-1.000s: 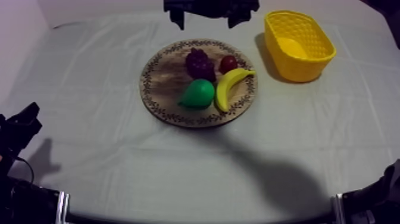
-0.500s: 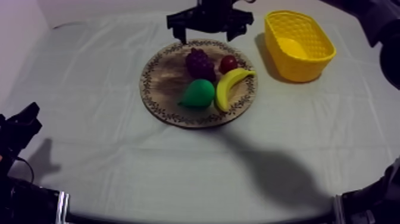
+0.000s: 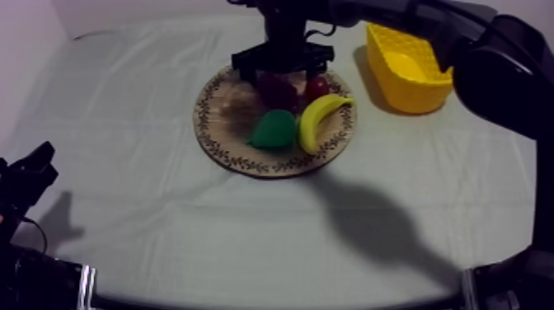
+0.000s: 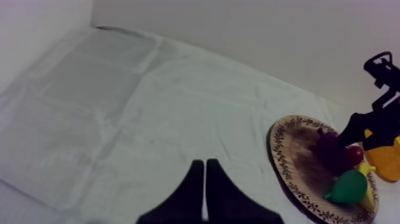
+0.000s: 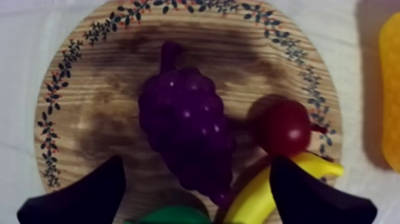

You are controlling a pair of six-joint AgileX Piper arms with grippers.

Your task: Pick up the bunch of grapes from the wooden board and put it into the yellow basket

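- bunch of grapes (image 5: pixel 187 134): on wooden board (image 5: pixel 89 119), beside small red fruit (image 5: pixel 284 126); not yet gripped.
- right gripper (image 5: pixel 196 167): fingers spread wide, straddling the grapes from above.
- left gripper (image 4: pixel 204 165): closed to a narrow wedge, empty, well apart from board.
- yellow basket (image 3: pixel 412 66): awaiting grapes; grasp, lift, carry, release all left.
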